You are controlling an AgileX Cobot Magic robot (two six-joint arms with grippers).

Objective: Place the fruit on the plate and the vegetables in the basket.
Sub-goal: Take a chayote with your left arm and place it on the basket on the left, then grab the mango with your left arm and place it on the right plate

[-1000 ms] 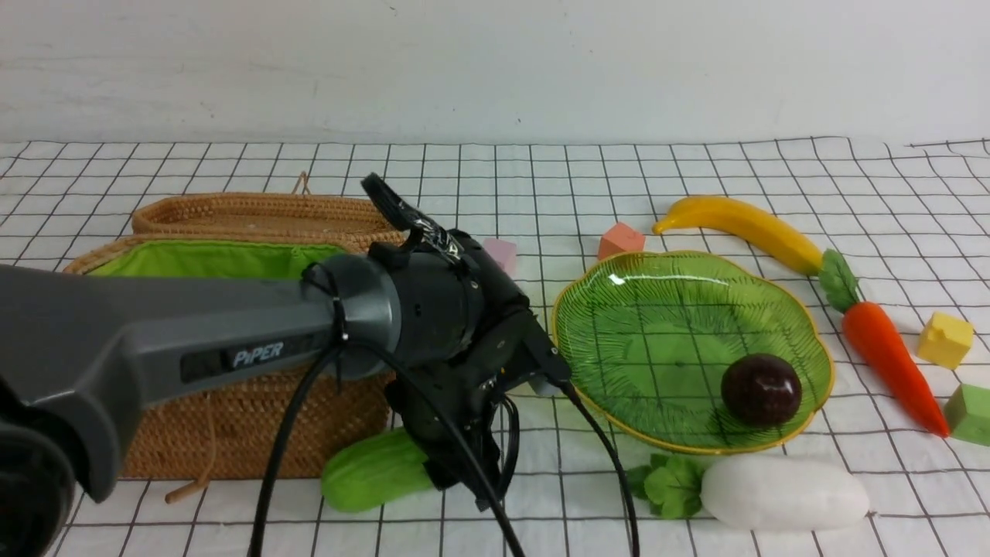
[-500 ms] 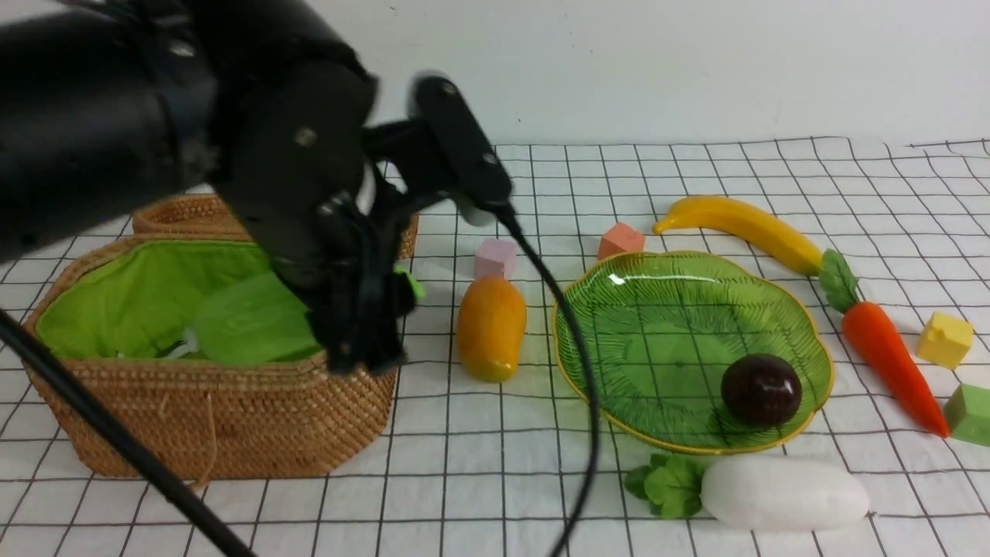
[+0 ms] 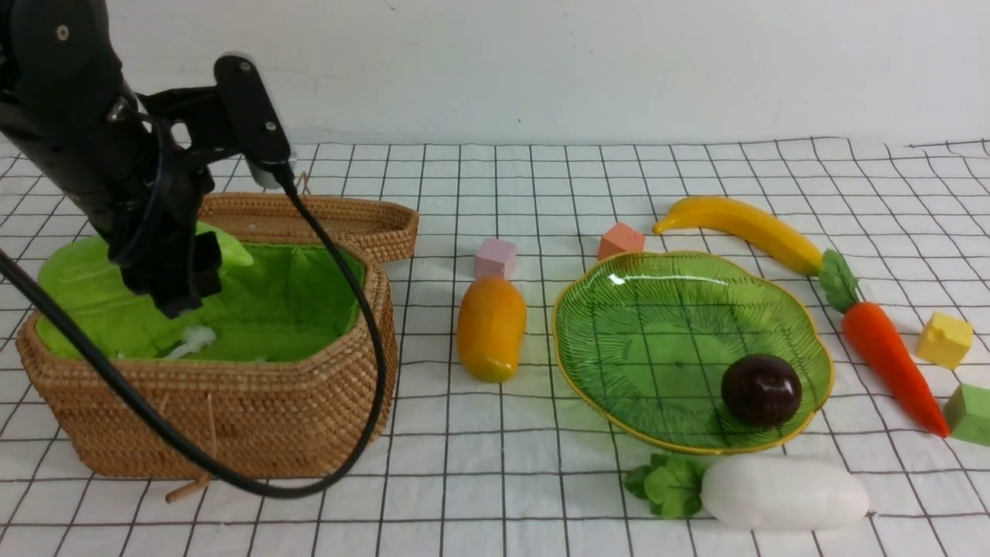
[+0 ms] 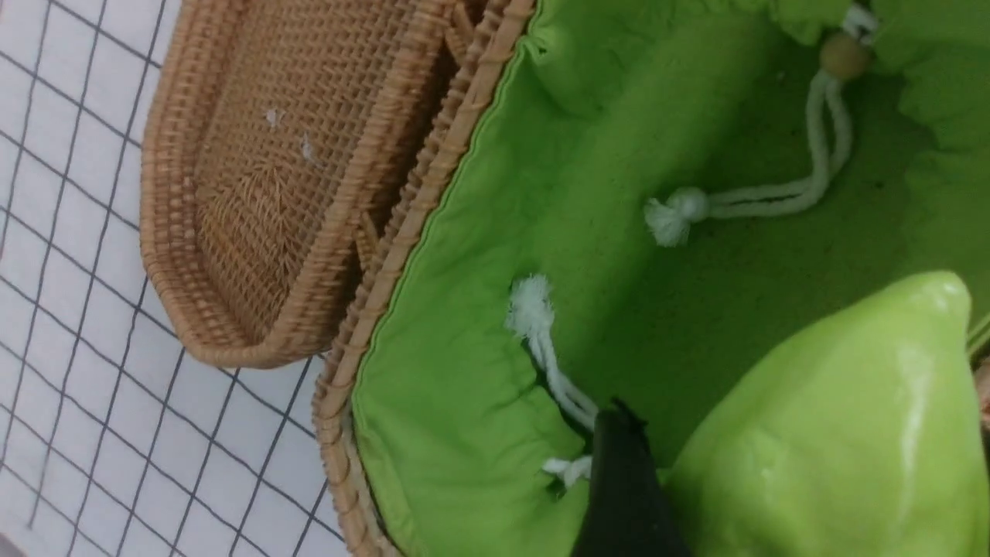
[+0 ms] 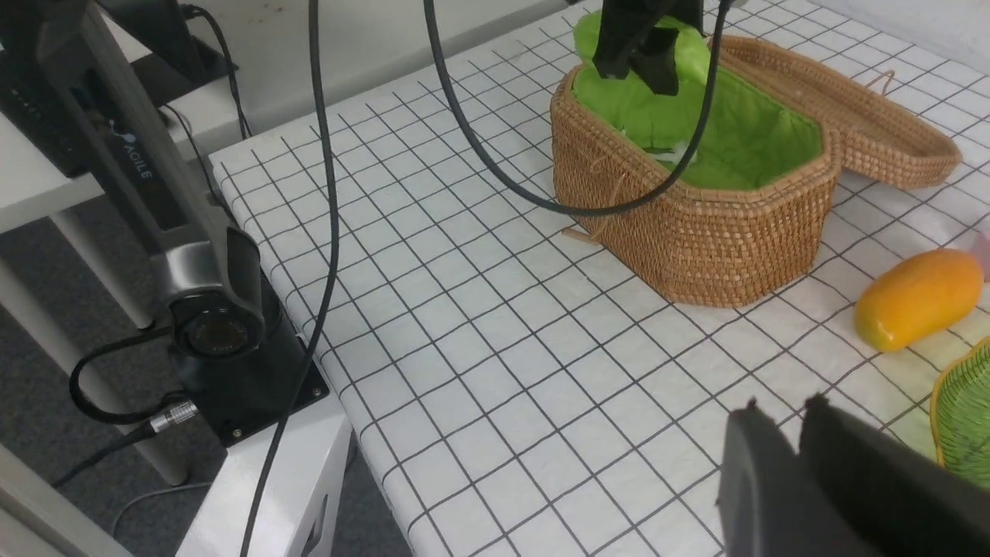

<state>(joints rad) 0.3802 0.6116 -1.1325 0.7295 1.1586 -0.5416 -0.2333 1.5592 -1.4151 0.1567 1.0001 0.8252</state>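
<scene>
Gourd (image 4: 835, 433) held by left gripper (image 3: 182, 298) above basket (image 3: 232, 402), inside rim.

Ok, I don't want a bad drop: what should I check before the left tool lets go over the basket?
Grip of left tool on light green ridged gourd: ok.
Position over brown woven basket with green lining: ok.
Its flat woven lid off, lying behind it: ok.
Only white drawstring cords beneath the gourd: ok.
Idle right tool shut, away from the basket: ok.
Gourd's far end inside the rim: cannot tell.
</scene>
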